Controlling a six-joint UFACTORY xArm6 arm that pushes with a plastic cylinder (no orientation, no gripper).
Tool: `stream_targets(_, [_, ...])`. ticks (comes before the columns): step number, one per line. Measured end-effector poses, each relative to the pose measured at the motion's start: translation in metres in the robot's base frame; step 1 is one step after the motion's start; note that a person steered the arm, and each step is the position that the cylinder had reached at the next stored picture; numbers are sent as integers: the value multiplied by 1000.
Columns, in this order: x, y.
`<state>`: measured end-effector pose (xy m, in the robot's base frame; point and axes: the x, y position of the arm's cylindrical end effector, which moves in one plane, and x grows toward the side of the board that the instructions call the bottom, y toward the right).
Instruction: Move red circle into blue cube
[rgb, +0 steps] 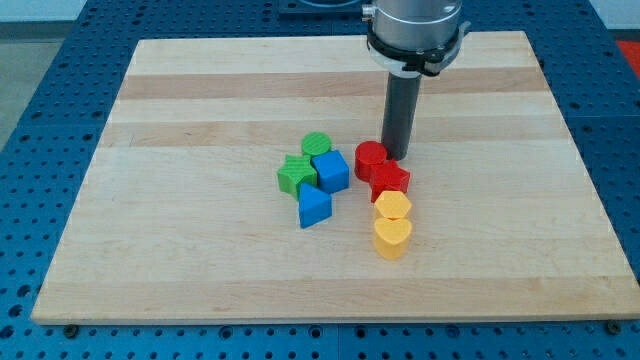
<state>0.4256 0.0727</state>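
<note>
The red circle sits near the board's middle, just right of the blue cube with a small gap between them. My tip rests on the board right beside the red circle, at its upper right, touching or nearly touching it. A red star lies just below and to the right of the red circle, touching it.
A green circle and a green star hug the blue cube's top and left. A blue triangle block lies below the cube. A yellow hexagon and a yellow heart line up below the red star. The wooden board carries all of them.
</note>
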Motion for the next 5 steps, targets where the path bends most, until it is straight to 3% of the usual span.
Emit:
stream_targets(2, [11,57])
stream_targets(3, [16,58])
stream_targets(5, [13,5])
